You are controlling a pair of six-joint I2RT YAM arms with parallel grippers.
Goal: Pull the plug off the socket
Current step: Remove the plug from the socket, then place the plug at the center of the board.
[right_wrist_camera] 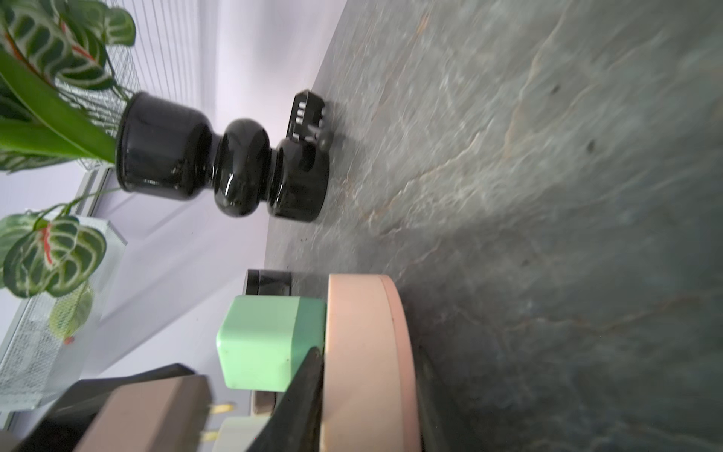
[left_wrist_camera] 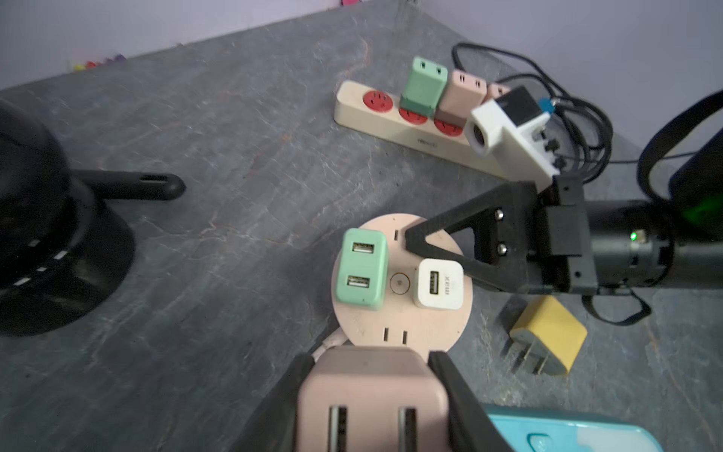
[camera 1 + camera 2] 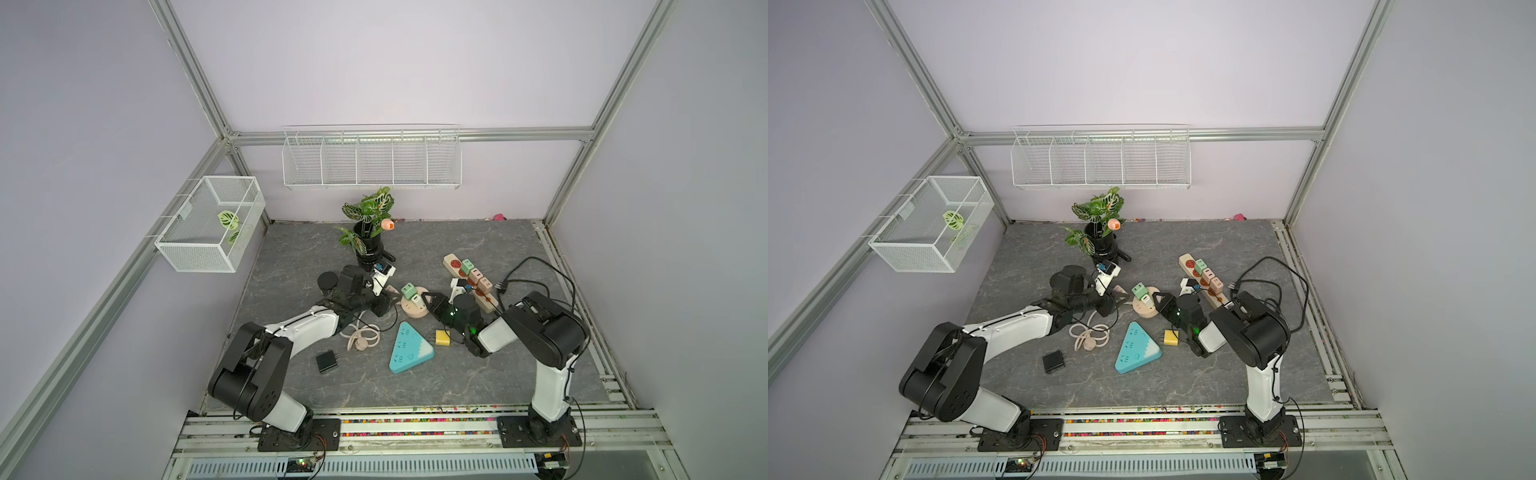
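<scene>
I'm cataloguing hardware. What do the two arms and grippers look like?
The left arm and right arm have white shells, black joints and black cables. The right gripper has black triangular open-frame fingers, a white camera block and green light behind. The left gripper's fingers are black.

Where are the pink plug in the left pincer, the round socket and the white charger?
pink plug (image 2: 371,395): left wrist view, its pronged face.
round socket (image 2: 424,326): left wrist view, bare top face.
white charger (image 2: 440,283): left wrist view, its top.

Black vase (image 3: 368,246) of striped leaves (image 3: 370,206), mesh basket (image 3: 195,239) on side wall, wire rack (image 3: 372,166) on back wall
</scene>
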